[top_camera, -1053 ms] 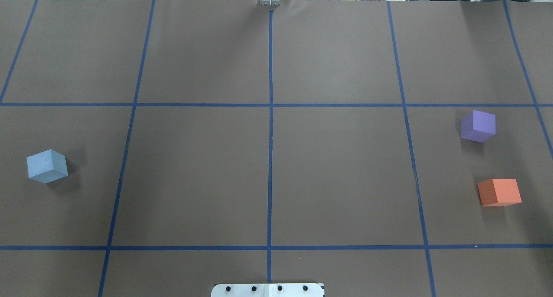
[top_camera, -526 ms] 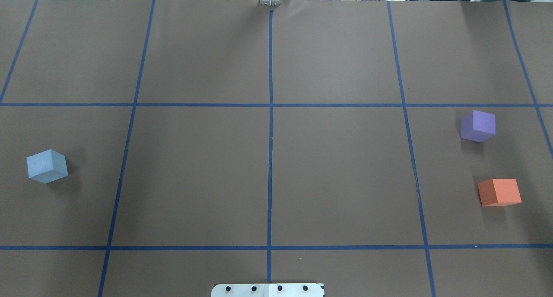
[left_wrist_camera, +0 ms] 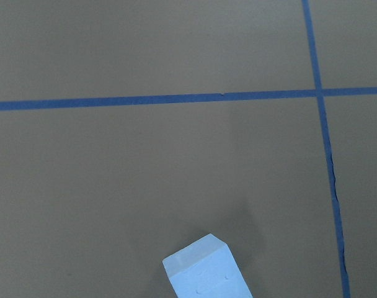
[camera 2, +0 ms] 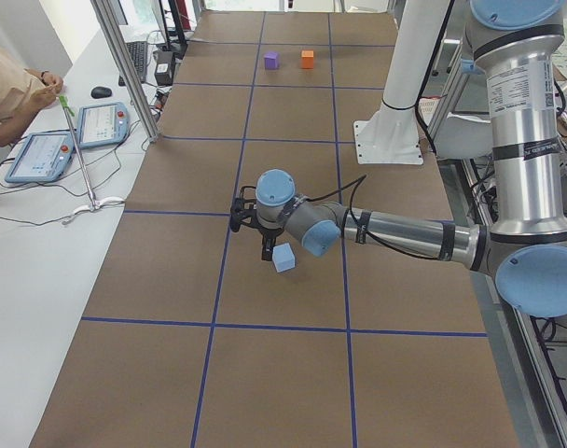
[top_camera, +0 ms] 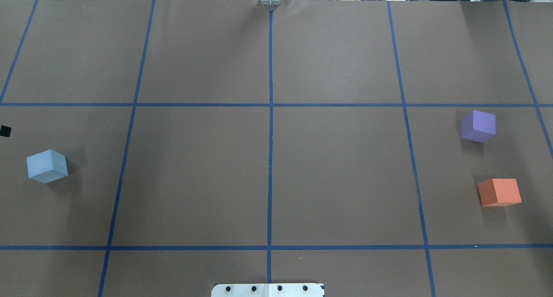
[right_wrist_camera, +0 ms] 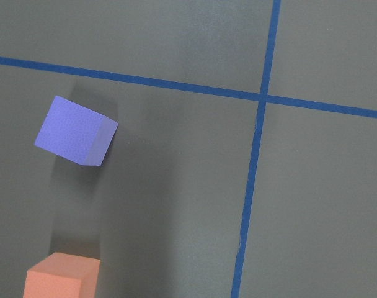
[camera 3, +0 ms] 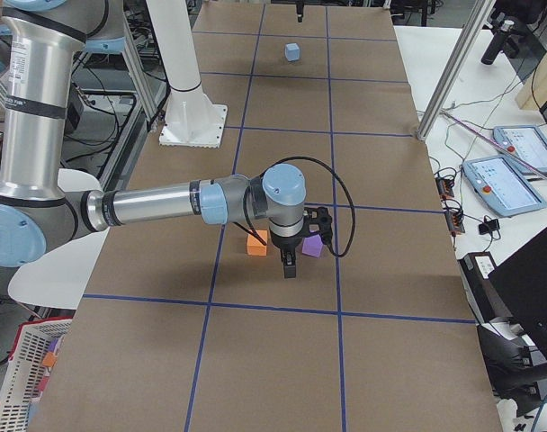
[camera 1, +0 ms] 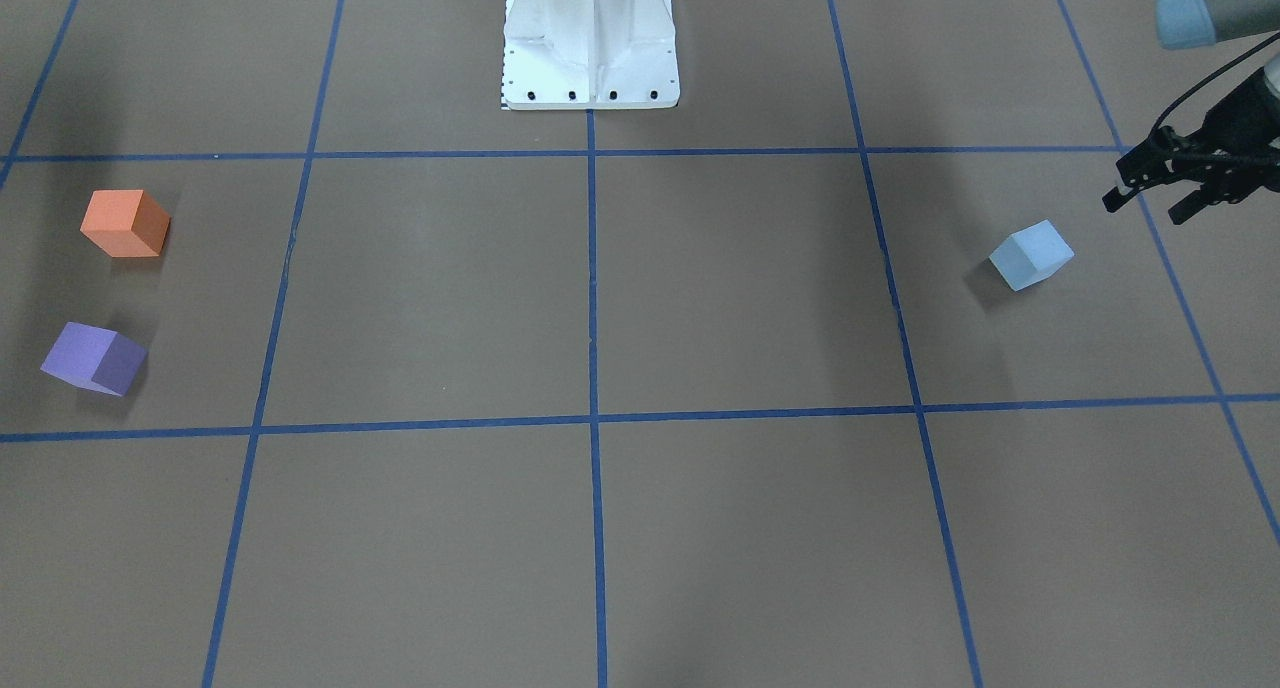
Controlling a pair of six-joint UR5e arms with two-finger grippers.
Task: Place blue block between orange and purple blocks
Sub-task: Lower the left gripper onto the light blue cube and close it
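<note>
The left gripper is held with its jaws spread and nothing between them. The blue block is seen near its fingertips, untouched. The orange block and purple block are set side by side, apart, near the right gripper, which is empty, though whether it is open or closed cannot be told.

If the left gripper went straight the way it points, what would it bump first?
Probably the brown table, beside the blue block. The left gripper points down off the block's side, though depth is unclear.
</note>
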